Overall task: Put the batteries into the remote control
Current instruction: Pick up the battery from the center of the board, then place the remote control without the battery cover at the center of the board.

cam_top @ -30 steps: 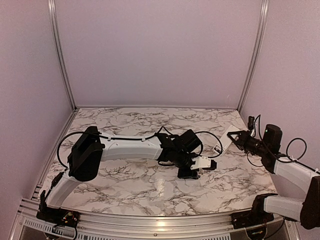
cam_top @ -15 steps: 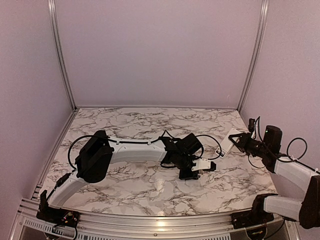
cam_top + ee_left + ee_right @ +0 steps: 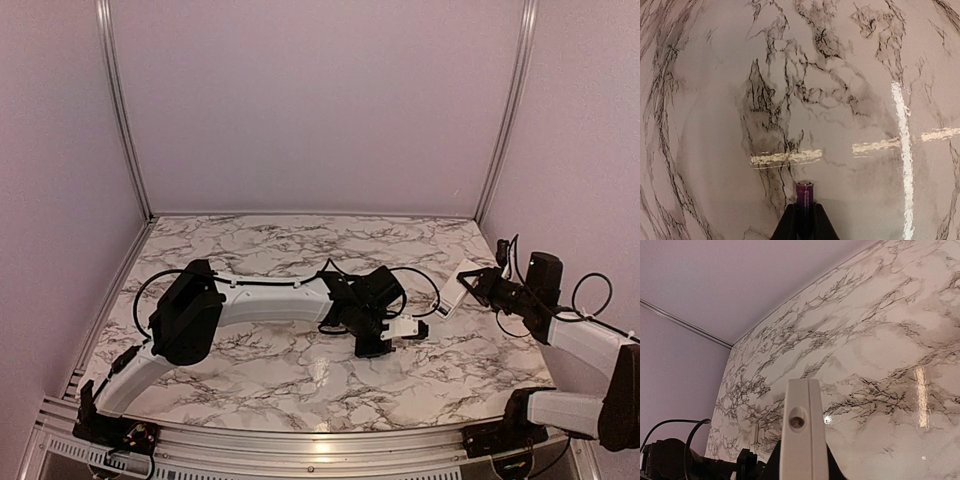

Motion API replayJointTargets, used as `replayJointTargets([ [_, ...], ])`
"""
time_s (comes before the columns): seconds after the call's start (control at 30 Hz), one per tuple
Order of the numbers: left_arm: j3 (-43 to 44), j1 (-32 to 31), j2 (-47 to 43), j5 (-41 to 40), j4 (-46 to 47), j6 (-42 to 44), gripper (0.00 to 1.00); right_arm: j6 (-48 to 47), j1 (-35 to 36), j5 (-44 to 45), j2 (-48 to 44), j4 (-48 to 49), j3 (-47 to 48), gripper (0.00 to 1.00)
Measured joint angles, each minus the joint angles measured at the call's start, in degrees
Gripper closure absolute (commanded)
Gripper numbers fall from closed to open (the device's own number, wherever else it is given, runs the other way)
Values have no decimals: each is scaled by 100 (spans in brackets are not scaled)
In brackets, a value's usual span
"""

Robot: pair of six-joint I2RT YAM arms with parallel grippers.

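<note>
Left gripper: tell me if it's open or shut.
Shut on a battery. The left wrist view shows the left gripper's fingers pressed against the dark cylinder, its tip sticking out.

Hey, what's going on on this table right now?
The left gripper is pinching one small dark battery just over the marble table, near its middle. The right gripper is holding the white remote control at the table's right side. The two are well apart, so the battery is not yet in the remote. No second battery shows.
</note>
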Motion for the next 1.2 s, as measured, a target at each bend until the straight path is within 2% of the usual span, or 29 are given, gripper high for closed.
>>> replayJointTargets([
  [0.3,-382,13,-352,-302,-413,-494,100,0,-2,-11,28,2,0,100],
  [0.4,-953,46,-761,-527,-350,-946,100,7,-2,-46,28,31,0,100],
  [0.53,-2275,129,-1853,-1198,190,-1838,100,7,-2,-92,26,48,0,100],
  [0.67,-3147,160,-3056,-2435,824,-3412,100,28,-2,-184,28,76,0,100],
  [0.77,-3449,188,-3724,-3705,997,-5106,100,48,-2,-225,28,81,0,100],
  [0.87,-3711,251,-4094,-4395,861,-6791,100,66,-2,-267,35,142,0,100],
  [0.97,-4048,326,-4199,-4555,564,-8450,100,90,-2,-293,70,205,0,100],
  [1.07,-4544,369,-4203,-4345,391,-9798,100,111,-2,-319,105,227,0,100],
  [1.2,-5115,365,-4203,-3969,258,-11208,100,131,-2,-345,127,280,0,100],
])
